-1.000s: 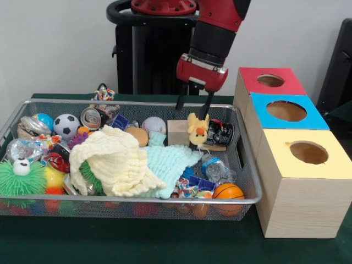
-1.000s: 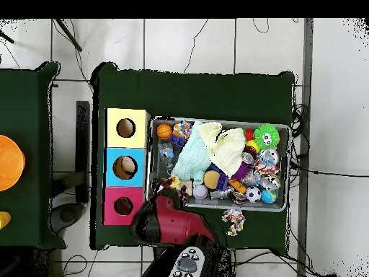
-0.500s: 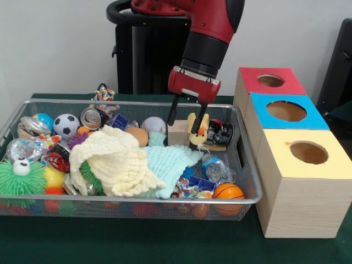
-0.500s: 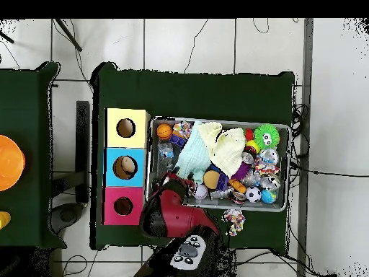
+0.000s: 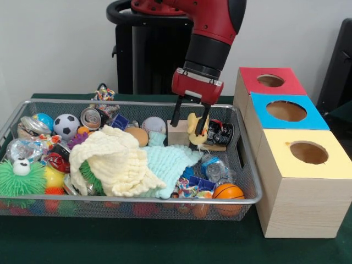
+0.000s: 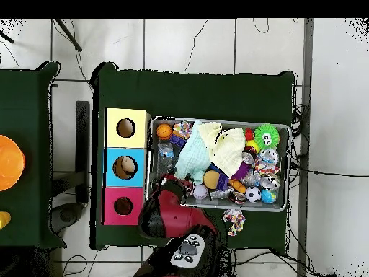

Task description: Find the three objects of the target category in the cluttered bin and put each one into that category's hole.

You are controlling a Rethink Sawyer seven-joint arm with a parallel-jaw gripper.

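- The wire bin sits on the green bench, full to its left edge with balls and cloths.
- From the front, the gripper hangs low at the bin's back rim. Its fingers are spread wide, one beside the wooden block, one on the yellow duck toy.
- From above, the red arm hides the gripper and duck.
- The three hole boxes touch the bin's right side.

A plain white wall stands behind. The green-clothed table sits on a pale tiled floor strewn with cables.
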